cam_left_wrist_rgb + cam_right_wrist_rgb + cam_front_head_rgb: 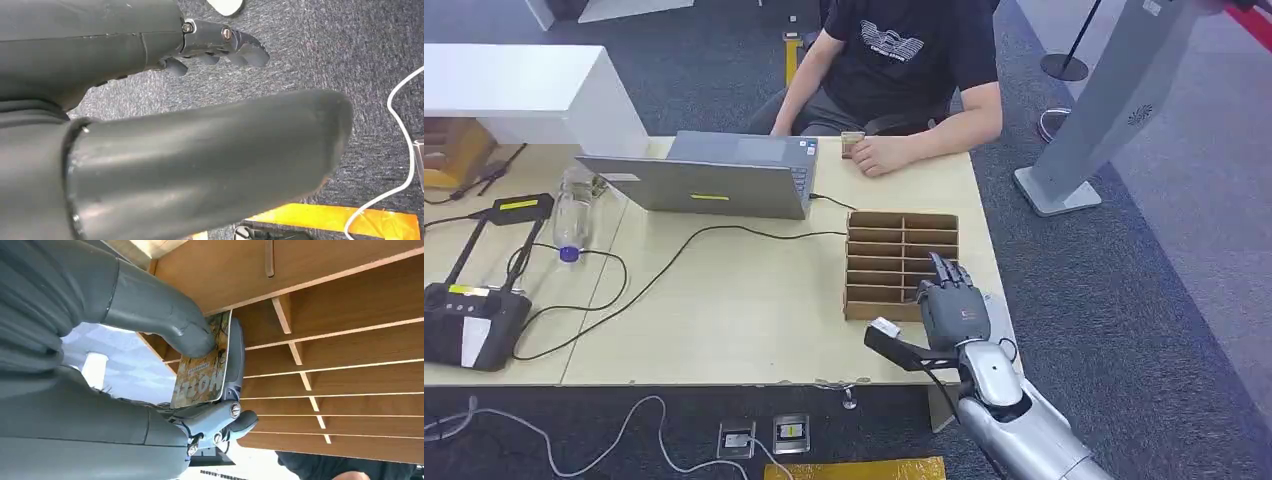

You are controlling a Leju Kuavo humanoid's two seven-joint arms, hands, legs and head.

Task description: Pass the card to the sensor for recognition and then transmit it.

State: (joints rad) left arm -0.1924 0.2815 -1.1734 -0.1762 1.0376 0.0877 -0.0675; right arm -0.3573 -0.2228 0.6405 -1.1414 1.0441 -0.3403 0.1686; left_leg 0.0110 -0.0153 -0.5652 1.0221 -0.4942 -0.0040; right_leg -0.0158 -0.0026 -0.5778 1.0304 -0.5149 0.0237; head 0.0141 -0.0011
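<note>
Head view: right hand [954,305] hovered over the near edge of the slotted wooden rack [902,262], w/ person [904,70] behind it. Left wrist view: left hand [220,47] loosely curled, empty, over carpet. Right wrist view: card [202,365] pinched btwn thumb [165,315] and fingers [235,355], right against the rack's slots.

Card [205,367]: partly covered by the thumb of the right hand [150,315]; print inverted and only partly legible. Seated person [904,70]: cut off above the shoulders by the frame edge. Wooden slotted box [894,255]: near corner hidden behind the hand. Small object by the person's hand [852,143], possibly a card, too small to identify.
</note>
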